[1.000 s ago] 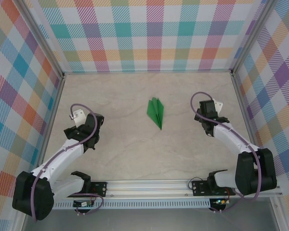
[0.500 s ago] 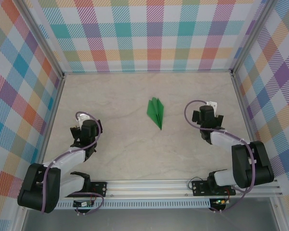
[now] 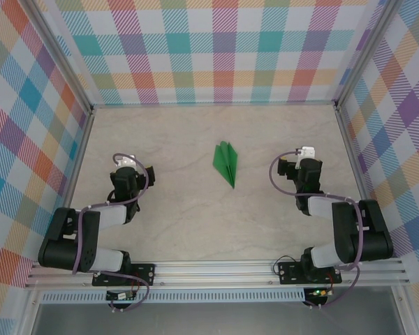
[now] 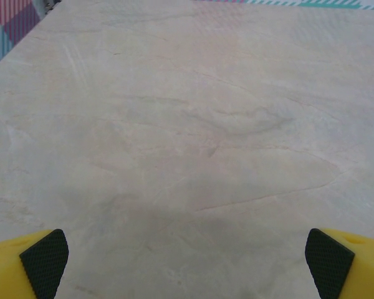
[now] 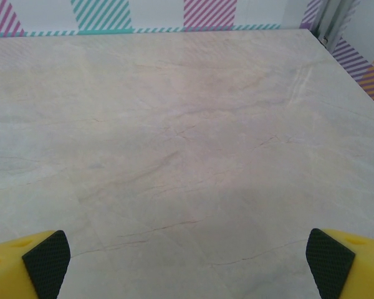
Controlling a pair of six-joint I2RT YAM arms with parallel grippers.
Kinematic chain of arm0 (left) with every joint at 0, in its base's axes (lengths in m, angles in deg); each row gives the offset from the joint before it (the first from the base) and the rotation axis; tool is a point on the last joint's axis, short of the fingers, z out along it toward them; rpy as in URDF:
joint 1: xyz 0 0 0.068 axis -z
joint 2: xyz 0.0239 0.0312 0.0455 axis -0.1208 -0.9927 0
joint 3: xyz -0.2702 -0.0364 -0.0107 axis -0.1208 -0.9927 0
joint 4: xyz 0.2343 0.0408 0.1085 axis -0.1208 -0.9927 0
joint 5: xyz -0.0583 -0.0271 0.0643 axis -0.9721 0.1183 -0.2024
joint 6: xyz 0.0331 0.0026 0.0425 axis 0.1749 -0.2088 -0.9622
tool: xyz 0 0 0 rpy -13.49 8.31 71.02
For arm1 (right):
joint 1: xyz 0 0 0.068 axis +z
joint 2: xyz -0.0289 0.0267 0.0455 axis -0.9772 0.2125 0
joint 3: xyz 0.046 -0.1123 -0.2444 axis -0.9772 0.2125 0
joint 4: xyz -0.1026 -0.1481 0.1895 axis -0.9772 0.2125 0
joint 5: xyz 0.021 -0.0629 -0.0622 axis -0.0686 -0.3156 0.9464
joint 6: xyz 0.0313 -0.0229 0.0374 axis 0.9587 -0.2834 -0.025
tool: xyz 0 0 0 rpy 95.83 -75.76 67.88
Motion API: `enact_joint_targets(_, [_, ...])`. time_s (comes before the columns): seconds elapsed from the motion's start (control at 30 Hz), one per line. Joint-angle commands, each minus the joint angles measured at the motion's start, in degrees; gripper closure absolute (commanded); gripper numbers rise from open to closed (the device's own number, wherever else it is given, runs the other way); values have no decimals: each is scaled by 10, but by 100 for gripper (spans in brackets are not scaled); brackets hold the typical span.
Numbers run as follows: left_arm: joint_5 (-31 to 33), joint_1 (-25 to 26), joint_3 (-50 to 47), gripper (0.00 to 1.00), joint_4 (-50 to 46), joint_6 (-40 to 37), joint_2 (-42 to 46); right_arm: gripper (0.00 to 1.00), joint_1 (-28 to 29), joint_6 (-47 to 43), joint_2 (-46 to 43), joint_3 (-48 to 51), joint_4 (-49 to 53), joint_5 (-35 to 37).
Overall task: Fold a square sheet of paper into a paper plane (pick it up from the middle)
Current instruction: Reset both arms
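The pale beige, marble-patterned desk (image 3: 195, 216) is enclosed on three sides by upright walls covered in multicoloured plaid fabric (image 3: 216, 52). Grey aluminium frame posts (image 3: 63, 59) stand at both far corners. A slotted aluminium rail (image 3: 216, 272) spans the near edge, and the lighting is even.

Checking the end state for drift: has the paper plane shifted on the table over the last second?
No. The paper plane keeps the same spot and angle relative to the back edge of the table.
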Motion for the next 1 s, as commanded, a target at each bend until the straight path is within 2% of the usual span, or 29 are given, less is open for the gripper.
enact_joint_targets(0.0, [-39,-9,20,0,59,-11,-36,0,-9,2,20,12,-66,-53])
enact_joint_targets(0.17, [-39,-9,35,0,69,-12,-86,0,-14,0,49,15,-97,-70])
enact_joint_targets(0.97, [-37,-13,34,0,74,-7,-91,0,-26,9,48,5,-75,-83])
